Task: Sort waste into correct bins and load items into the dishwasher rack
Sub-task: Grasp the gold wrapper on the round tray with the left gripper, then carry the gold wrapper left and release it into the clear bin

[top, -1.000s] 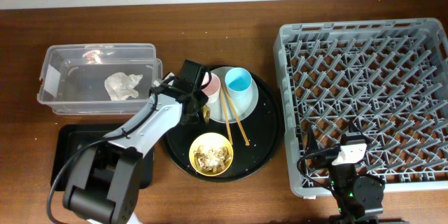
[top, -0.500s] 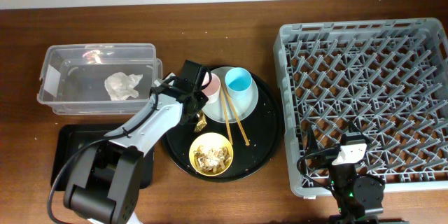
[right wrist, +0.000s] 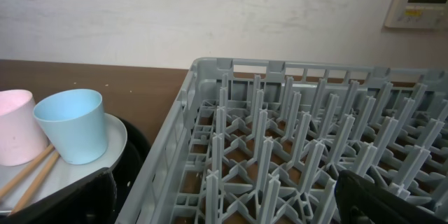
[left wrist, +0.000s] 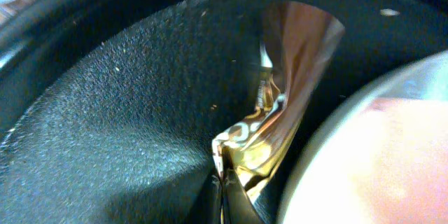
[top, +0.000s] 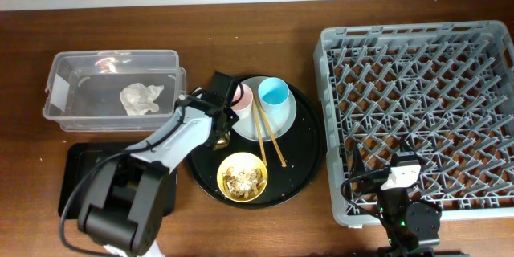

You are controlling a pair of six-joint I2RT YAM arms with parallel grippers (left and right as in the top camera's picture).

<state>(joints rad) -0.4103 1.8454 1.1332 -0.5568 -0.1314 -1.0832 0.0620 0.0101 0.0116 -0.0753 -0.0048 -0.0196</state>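
Overhead: the left gripper [top: 218, 127] reaches onto the round tray [top: 309, 157], just left of the plate [top: 287, 117] and pink cup [top: 242, 96]. The gold wrapper [top: 225, 137] shows at its tip. The blue cup [top: 273, 93] stands on the plate, and chopsticks [top: 270, 138] lie from the plate onto the tray. The yellow bowl [top: 226, 165], holding scraps [top: 243, 179], sits on the tray's near side. A tissue [top: 141, 96] lies in the clear tub [top: 55, 88] at far left, and the black bin [top: 77, 169] sits near of it. The rack [top: 418, 104] fills the right of the counter.

Left wrist: the fingers [left wrist: 225, 194] are pressed together, pinching the wrapper's near end. The wrapper stands up off the tray beside the plate's rim.

Right wrist: the right gripper [right wrist: 224, 199] is spread wide over the rack's near-left corner, holding nothing. Both cups show at left.
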